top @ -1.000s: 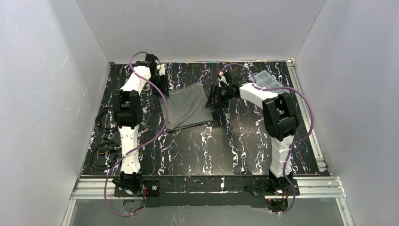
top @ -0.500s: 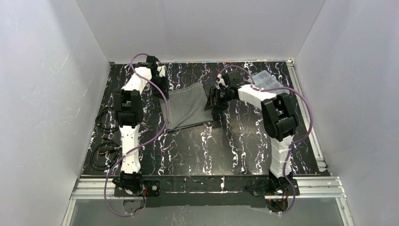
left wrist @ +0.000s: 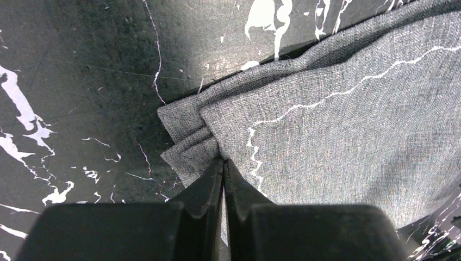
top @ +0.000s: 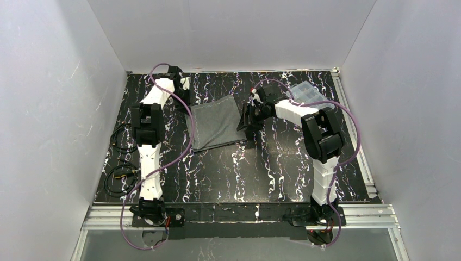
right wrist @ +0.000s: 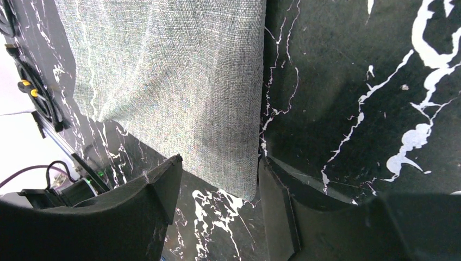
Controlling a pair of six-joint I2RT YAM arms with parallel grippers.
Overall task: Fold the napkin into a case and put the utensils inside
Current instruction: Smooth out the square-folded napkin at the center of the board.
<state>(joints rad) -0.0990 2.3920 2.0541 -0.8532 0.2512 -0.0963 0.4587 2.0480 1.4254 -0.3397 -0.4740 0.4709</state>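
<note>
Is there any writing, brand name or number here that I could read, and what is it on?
None: no words, labels or numbers can be read on the napkin, the table, the clear plastic box, the left arm or the right arm.

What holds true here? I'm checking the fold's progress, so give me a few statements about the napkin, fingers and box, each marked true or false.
The left fingers are closed at a corner of the napkin. True.
The right fingers are shut tight. False: they stand open, with the napkin's edge between them.
The napkin lies as one flat layer. False: it is folded, with layers showing at the corner.
A clear plastic box sits at the far right of the table. True.
</note>
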